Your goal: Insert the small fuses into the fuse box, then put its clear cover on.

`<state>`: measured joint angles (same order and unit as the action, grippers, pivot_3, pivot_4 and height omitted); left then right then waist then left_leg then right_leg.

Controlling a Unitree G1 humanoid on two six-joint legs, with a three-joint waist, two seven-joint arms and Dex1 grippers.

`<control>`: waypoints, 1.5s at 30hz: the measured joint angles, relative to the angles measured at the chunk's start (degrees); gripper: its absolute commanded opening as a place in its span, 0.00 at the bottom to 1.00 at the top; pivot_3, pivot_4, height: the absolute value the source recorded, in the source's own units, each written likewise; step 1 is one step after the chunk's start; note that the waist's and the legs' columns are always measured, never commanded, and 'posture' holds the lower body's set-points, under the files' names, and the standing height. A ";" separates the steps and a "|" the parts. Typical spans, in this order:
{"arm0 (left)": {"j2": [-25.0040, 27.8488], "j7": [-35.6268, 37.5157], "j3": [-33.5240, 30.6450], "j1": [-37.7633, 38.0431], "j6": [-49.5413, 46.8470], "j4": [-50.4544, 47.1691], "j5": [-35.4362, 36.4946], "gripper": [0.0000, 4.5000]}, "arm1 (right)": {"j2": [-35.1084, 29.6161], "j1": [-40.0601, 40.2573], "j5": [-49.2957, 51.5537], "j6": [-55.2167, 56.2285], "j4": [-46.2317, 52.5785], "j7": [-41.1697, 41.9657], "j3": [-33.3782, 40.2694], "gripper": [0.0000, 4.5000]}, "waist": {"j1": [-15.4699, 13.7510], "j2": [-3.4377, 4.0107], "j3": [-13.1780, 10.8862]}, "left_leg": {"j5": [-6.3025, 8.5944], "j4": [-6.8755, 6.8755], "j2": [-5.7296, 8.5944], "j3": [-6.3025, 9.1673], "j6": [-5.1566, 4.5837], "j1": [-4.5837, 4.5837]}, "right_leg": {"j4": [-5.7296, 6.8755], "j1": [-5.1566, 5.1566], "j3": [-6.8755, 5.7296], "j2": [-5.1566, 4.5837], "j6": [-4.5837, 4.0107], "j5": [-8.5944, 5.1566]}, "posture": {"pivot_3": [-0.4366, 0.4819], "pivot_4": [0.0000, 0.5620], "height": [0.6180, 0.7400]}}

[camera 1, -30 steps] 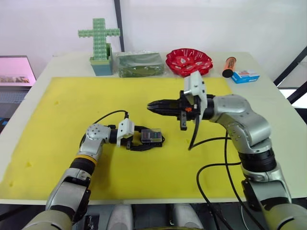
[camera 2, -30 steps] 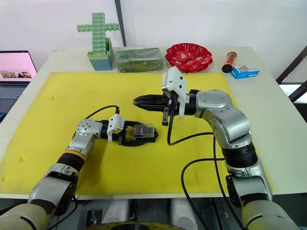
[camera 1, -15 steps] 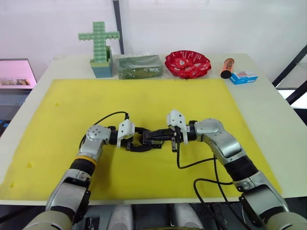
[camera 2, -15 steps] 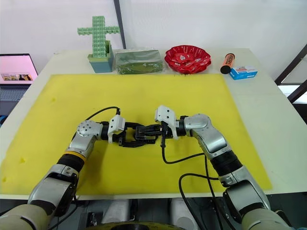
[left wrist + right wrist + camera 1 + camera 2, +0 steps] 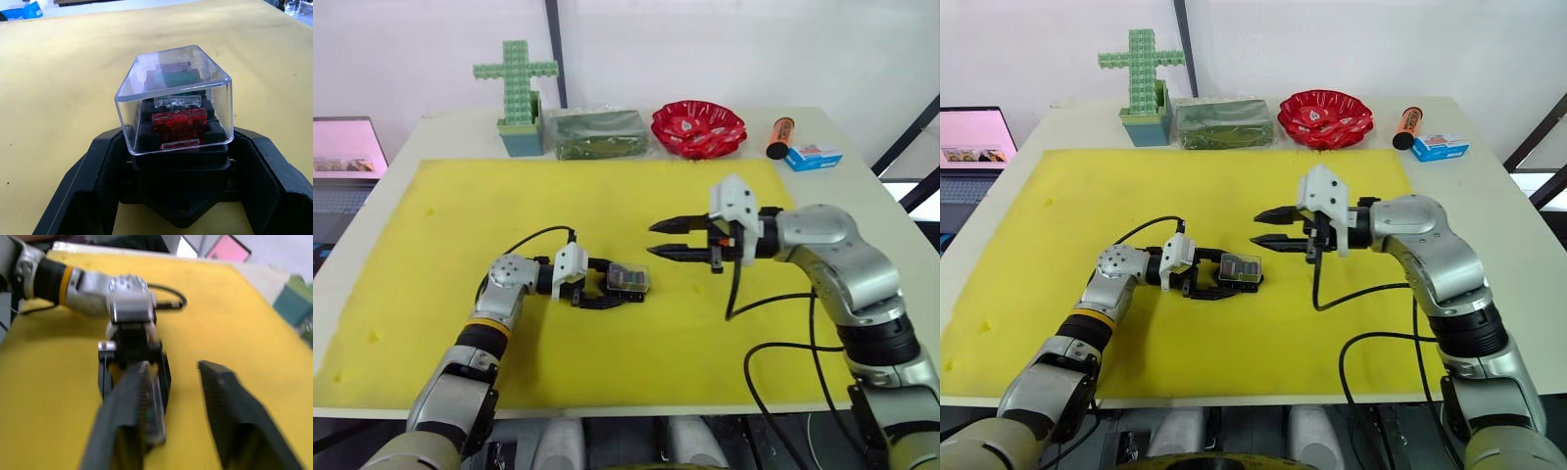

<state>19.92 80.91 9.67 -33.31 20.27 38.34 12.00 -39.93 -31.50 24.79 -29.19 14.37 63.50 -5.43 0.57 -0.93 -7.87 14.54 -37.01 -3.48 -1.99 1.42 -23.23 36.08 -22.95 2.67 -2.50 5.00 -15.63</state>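
— Where is the fuse box [image 5: 178,164] now?

— On the yellow mat [image 5: 509,206] that covers most of the desk [image 5: 862,147], near the mat's middle. The left claw [image 5: 610,289] grips it, one black finger on either side. The left arm lies low, forearm reaching in from the near edge and the wrist turned toward the centre of the mat.

— And the clear cover [image 5: 173,100]?

— Seated on top of the box. Through it the left wrist view shows the red fuse [image 5: 178,122] nearest, the whitish-grey fuse [image 5: 177,101] behind it, then the green fuse [image 5: 177,78]. A darker piece at the back is probably the purplish-grey one, but it is hard to make out.

— What about the right arm?

— It is raised above the mat, elbow bent out to the right, forearm level and pointing left toward the box. The right claw [image 5: 1271,227] hangs open, its two fingers spread one above the other, holding nothing, a short way apart from the cover.

— Anything along the far edge?

— A green cross of blocks [image 5: 517,83], a red dish [image 5: 699,125] and a blue-and-white carton [image 5: 814,156].
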 measured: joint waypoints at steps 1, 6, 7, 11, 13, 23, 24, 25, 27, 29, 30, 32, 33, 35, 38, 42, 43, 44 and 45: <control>0.00 0.05 -0.10 -0.01 0.01 0.08 0.00 0.63 | -0.10 0.19 0.17 -0.41 -0.18 -0.06 0.35 0.68 | 0.04 0.00 0.00 | 0.00 0.00 0.00 0.00 0.00 0.00 | 0.00 -0.01 0.00 0.00 0.00 0.00 | 0.48 0.27 1.00; -0.03 0.11 -0.15 -0.02 0.21 0.28 0.01 0.63 | 2.75 0.17 2.25 -3.59 0.51 -2.09 0.20 0.88 | 0.06 0.00 0.00 | 0.00 0.00 -0.01 0.01 0.00 0.00 | 0.01 -0.01 0.00 0.01 0.00 0.00 | 0.48 0.27 1.00; -0.02 0.13 -0.17 -0.01 0.25 0.29 0.01 0.63 | 4.35 0.02 3.32 -4.57 0.64 -2.88 0.11 0.83 | 0.06 0.00 0.00 | 0.00 0.00 -0.01 0.02 0.00 0.00 | 0.02 -0.02 0.00 0.01 0.01 0.00 | 0.48 0.27 1.00; -0.09 0.12 -0.16 -0.02 0.28 0.25 0.03 0.63 | 8.44 -2.06 5.55 -5.79 1.13 -4.73 -0.47 0.53 | -0.02 0.01 -0.01 | 0.00 -0.01 -0.01 0.03 0.00 -0.08 | 0.02 -0.06 -0.01 0.01 0.01 0.01 | 0.48 0.27 1.00; -0.06 0.12 -0.17 -0.01 0.28 0.23 0.03 0.63 | 9.59 -2.89 5.97 -5.71 1.24 -5.14 -0.46 0.36 | 0.00 0.01 -0.01 | 0.00 -0.01 -0.01 0.04 0.00 -0.07 | 0.02 -0.06 -0.01 0.01 0.01 0.01 | 0.48 0.27 1.00; 0.03 0.14 -0.19 0.07 0.29 0.22 0.48 0.63 | 11.29 -5.52 5.15 -2.48 -0.49 -5.28 -1.82 0.01 | 0.07 0.01 0.00 | 0.00 0.00 -0.01 0.04 0.00 -0.07 | 0.03 -0.07 -0.02 0.02 0.01 0.01 | 0.48 0.27 1.00; 0.04 0.13 -0.19 0.09 0.30 0.22 0.49 0.63 | 12.18 -5.34 4.35 -1.92 -1.89 -5.57 -2.69 0.01 | 0.09 0.00 0.00 | 0.00 0.00 -0.01 0.04 0.00 -0.06 | 0.03 -0.07 -0.02 0.03 0.01 0.01 | 0.48 0.27 1.00; 0.01 0.12 -0.19 0.08 0.30 0.21 0.49 0.63 | 13.14 -4.72 3.28 -1.04 -3.36 -5.84 -3.75 0.01 | 0.06 0.00 0.00 | 0.00 0.00 -0.02 0.05 0.00 -0.06 | 0.03 -0.07 -0.02 0.04 0.01 0.01 | 0.48 0.27 1.00; -0.18 0.07 -0.17 0.14 0.27 0.07 0.50 0.63 | 14.23 -1.46 -0.54 0.43 -7.69 -5.60 -9.49 0.01 | -0.09 0.00 0.00 | 0.00 0.00 -0.01 0.05 0.00 -0.07 | 0.04 -0.06 -0.03 0.04 0.08 0.04 | 0.48 0.27 1.00; -0.06 0.00 0.02 0.46 0.07 -0.11 -0.16 0.63 | 14.36 0.71 -5.07 3.32 -12.98 -4.66 -15.51 0.01 | 0.04 0.02 -0.01 | 0.00 -0.01 0.01 0.00 0.00 -0.10 | 0.03 -0.08 0.00 0.02 0.08 0.04 | 0.48 0.27 1.00; 0.14 -0.06 -0.28 1.11 0.01 -0.08 -0.10 0.63 | 14.71 0.00 -7.07 5.50 -14.16 -4.50 -17.21 0.01 | 0.29 0.18 0.04 | 0.00 0.00 0.02 -0.12 0.00 -0.04 | 0.04 -0.11 0.10 0.00 0.09 0.05 | 0.48 0.27 1.00; 0.22 -0.53 -0.26 1.16 -0.74 -0.03 -0.28 0.63 | 15.15 -2.63 -9.84 6.60 -16.50 -4.55 -18.95 0.01 | 0.45 0.09 0.13 | 0.02 0.05 -0.02 -0.12 -0.03 0.48 | 0.04 0.32 0.10 0.06 0.01 0.00 | 0.48 0.27 1.00; 0.28 -0.88 -0.26 1.27 -1.03 -0.01 -0.29 0.63 | 15.58 -3.31 -10.22 6.60 -17.75 -4.65 -19.02 0.01 | 0.45 0.04 0.13 | 0.02 0.14 -0.06 -0.11 -0.04 0.73 | 0.02 0.52 0.08 0.07 -0.01 -0.02 | 0.48 0.27 1.00; 0.19 -1.18 -0.26 1.44 -1.25 -0.09 -0.25 0.63 | 16.12 -4.15 -10.51 6.51 -18.87 -4.79 -18.91 0.01 | 0.30 -0.03 0.18 | 0.03 0.23 -0.07 -0.10 -0.04 0.80 | 0.02 0.56 0.07 0.07 -0.03 -0.04 | 0.48 0.27 1.00; 0.25 -1.11 -0.21 1.63 -1.27 -0.60 -0.25 0.63 | 15.80 -4.21 -10.59 6.02 -17.93 -4.72 -18.89 0.01 | 0.31 -0.03 0.18 | 0.03 0.27 -0.08 -0.13 -0.03 0.78 | 0.02 0.52 0.08 0.04 -0.03 -0.03 | 0.48 0.27 1.00; 0.23 -1.15 -0.13 1.99 -1.27 -1.39 -0.23 0.63 | 15.12 -2.96 -10.74 5.70 -15.82 -4.60 -18.44 0.01 | 0.15 -0.03 0.18 | 0.03 0.39 -0.06 -0.15 -0.03 0.77 | -0.01 0.48 0.08 0.01 -0.03 -0.03 | 0.48 0.27 1.00; 0.25 -1.16 -0.15 2.07 -1.27 -1.59 -0.22 0.63 | 15.13 -2.19 -10.61 5.61 -15.12 -4.61 -17.84 0.01 | 0.12 -0.03 0.18 | 0.03 0.42 -0.05 -0.15 -0.03 0.76 | -0.02 0.47 0.08 0.01 -0.03 -0.03 | 0.48 0.27 1.00; 0.32 -1.16 -0.16 2.13 -1.29 -1.72 -0.22 0.63 | 15.14 -1.71 -10.36 5.44 -14.58 -4.60 -17.38 0.01 | 0.14 -0.03 0.18 | 0.03 0.43 -0.05 -0.16 -0.04 0.76 | -0.02 0.45 0.08 0.01 -0.03 -0.03 | 0.48 0.27 1.00; 0.37 -1.17 -0.16 2.13 -1.33 -1.84 -0.23 0.63 | 15.14 -1.21 -9.96 5.38 -14.20 -4.45 -16.70 0.01 | 0.17 -0.03 0.18 | 0.03 0.44 -0.05 -0.16 -0.03 0.75 | -0.02 0.44 0.09 0.01 -0.03 -0.03 | 0.48 0.27 1.00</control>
<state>20.29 79.74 9.52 -31.18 18.94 36.50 11.77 -24.79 -32.71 14.83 -23.81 0.17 59.05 -22.13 0.74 -0.97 -7.69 14.57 -36.57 -3.53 -2.15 1.39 -22.47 36.07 -22.51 2.76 -2.49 4.97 -15.66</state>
